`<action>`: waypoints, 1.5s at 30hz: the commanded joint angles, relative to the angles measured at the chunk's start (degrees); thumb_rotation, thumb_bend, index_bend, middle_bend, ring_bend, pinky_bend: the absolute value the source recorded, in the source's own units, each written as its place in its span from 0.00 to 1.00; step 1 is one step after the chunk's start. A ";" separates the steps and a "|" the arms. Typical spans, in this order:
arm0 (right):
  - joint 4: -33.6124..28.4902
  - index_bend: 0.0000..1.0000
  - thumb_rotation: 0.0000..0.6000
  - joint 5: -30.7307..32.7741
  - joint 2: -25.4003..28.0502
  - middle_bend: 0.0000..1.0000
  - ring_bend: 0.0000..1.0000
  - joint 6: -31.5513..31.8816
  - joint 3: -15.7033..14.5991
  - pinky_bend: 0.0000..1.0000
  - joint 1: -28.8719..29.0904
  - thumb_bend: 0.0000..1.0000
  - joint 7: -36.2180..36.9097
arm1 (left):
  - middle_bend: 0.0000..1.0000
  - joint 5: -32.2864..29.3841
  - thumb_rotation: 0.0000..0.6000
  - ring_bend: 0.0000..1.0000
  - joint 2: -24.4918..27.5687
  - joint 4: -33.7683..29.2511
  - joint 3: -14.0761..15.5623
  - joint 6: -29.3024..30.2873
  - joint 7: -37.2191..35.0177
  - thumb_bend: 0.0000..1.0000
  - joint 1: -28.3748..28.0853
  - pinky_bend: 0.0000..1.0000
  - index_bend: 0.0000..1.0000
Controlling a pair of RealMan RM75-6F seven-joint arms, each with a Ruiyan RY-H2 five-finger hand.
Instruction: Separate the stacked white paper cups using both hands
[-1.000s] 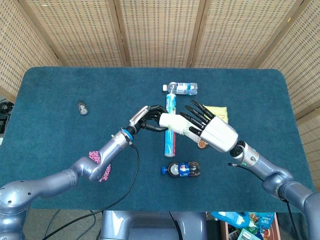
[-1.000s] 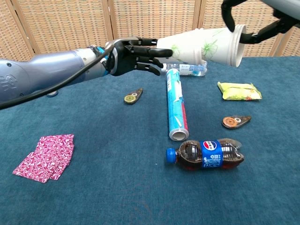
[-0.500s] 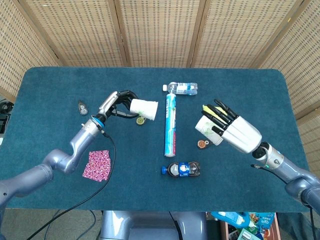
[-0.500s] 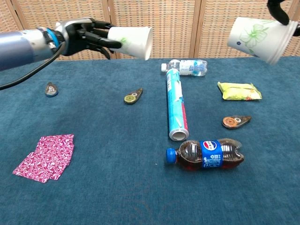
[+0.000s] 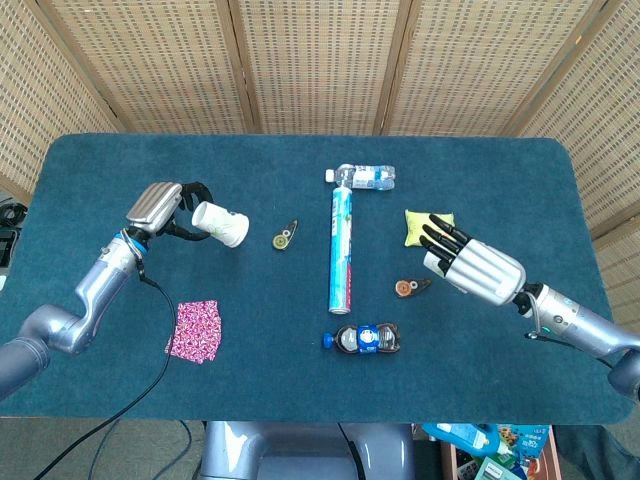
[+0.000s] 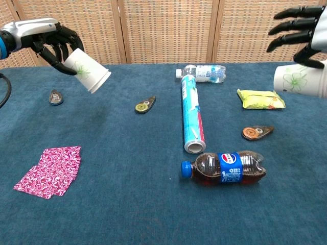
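Note:
The two white paper cups with green flower prints are apart, one in each hand. My left hand (image 5: 157,204) (image 6: 45,35) is raised over the table's left side and grips one cup (image 5: 222,223) (image 6: 88,71) by its base, mouth tilted down and to the right. My right hand (image 5: 476,266) (image 6: 301,30) is over the right side with its fingers stretched out. The other cup (image 6: 301,80) sits under them against the palm. In the head view this cup (image 5: 433,262) is mostly hidden beneath the hand.
A blue tube (image 5: 341,250) lies down the table's middle, with a water bottle (image 5: 365,177) at its far end and a cola bottle (image 5: 365,339) at its near end. A yellow snack pack (image 6: 260,99), three small discs (image 6: 144,106) (image 6: 257,132) and a pink cloth (image 6: 49,170) lie around.
The hands pulled the stacked cups apart over the tube. My left hand carried its cup far left and tipped it down; my right hand moved right and lower with its cup.

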 commanded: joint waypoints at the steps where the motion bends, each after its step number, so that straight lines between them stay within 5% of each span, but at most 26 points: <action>1: -1.13 0.75 1.00 -0.39 -0.37 0.30 0.15 -5.36 -1.84 0.06 0.91 0.70 -3.34 | 0.48 -1.51 1.00 0.50 -0.81 1.12 2.72 0.58 12.13 0.17 2.40 0.48 0.46; 5: -0.58 0.75 1.00 0.51 -1.68 0.30 0.15 -7.02 -2.04 0.06 0.62 0.70 -3.02 | 0.48 -3.71 1.00 0.48 -2.18 1.27 2.56 -0.14 16.10 0.17 2.84 0.48 0.46; 8: 0.30 0.71 1.00 1.06 -2.53 0.28 0.15 -6.93 -2.00 0.06 0.22 0.67 -2.23 | 0.36 -4.60 1.00 0.35 -2.42 0.99 2.91 -1.63 17.86 0.17 2.78 0.42 0.43; 10: 0.65 0.57 1.00 1.39 -2.83 0.23 0.15 -6.72 -1.88 0.06 -0.04 0.47 -2.04 | 0.18 -5.05 1.00 0.16 -2.17 0.40 3.09 -2.78 18.36 0.17 2.64 0.30 0.26; 12: 0.74 0.38 1.00 1.77 -2.95 0.16 0.14 -6.57 -1.74 0.06 -0.31 0.15 -2.06 | 0.04 -5.41 1.00 0.04 -1.79 -0.31 3.14 -3.53 18.63 0.17 2.54 0.21 0.08; 15: -0.80 0.24 1.00 3.28 -2.49 0.12 0.11 -6.79 -1.10 0.06 -1.12 0.00 -2.92 | 0.00 -5.84 1.00 0.00 -0.83 -2.28 2.84 -3.50 18.31 0.17 2.70 0.11 0.00; 25: -16.58 0.08 1.00 12.65 2.54 0.06 0.05 1.00 4.79 0.00 -8.70 0.00 -6.80 | 0.00 -7.29 1.00 0.00 9.86 -16.95 0.94 7.70 19.49 0.16 9.26 0.00 0.00; 29: -22.27 0.03 1.00 17.88 2.97 0.02 0.00 5.30 6.09 0.00 -14.48 0.00 -4.31 | 0.00 -8.07 1.00 0.00 13.69 -23.53 1.45 16.59 23.05 0.16 15.29 0.00 0.00; 37: -26.84 0.00 1.00 23.97 0.86 0.00 0.00 9.99 7.15 0.00 -22.66 0.00 2.25 | 0.00 -7.86 1.00 0.00 16.68 -32.82 3.77 30.67 28.70 0.16 25.65 0.00 0.00; 45: -33.44 0.00 1.00 27.32 0.92 0.00 0.00 12.61 8.63 0.00 -27.51 0.00 1.50 | 0.00 -7.42 1.00 0.00 17.72 -38.84 6.46 36.59 35.21 0.16 31.66 0.00 0.00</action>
